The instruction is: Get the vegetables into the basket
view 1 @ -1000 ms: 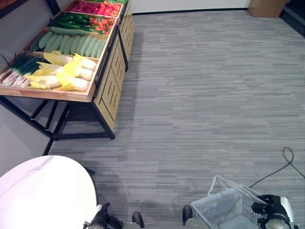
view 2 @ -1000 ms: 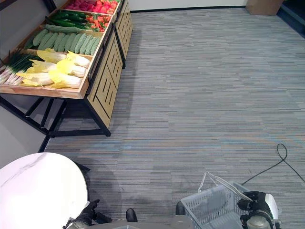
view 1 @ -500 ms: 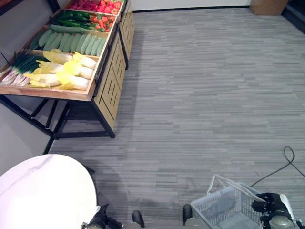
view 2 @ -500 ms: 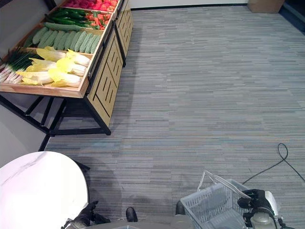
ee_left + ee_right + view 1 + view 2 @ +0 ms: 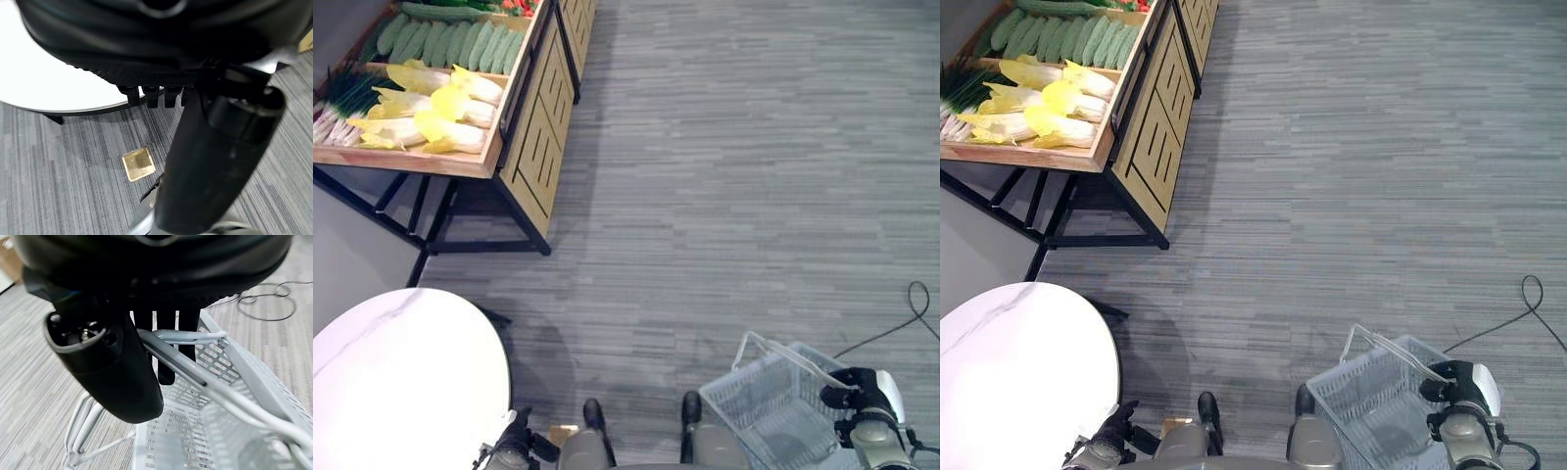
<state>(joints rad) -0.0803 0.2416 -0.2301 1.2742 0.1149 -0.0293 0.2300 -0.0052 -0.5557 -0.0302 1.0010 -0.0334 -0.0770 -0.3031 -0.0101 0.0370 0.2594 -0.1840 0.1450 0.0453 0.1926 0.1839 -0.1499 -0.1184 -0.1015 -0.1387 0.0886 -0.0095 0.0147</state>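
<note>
The right hand (image 5: 1459,387) was curled round the handle of the pale basket (image 5: 1371,397), which hung low at the robot's right; the left hand (image 5: 1111,436) hung by the white round table (image 5: 1018,362), fingers slack. The vegetables (image 5: 1038,103) lay on the wooden stand (image 5: 1151,137), well apart from the basket.

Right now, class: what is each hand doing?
Left hand: open, holding nothing.
Right hand: shut on the pale grey plastic basket's wire handle.
</note>
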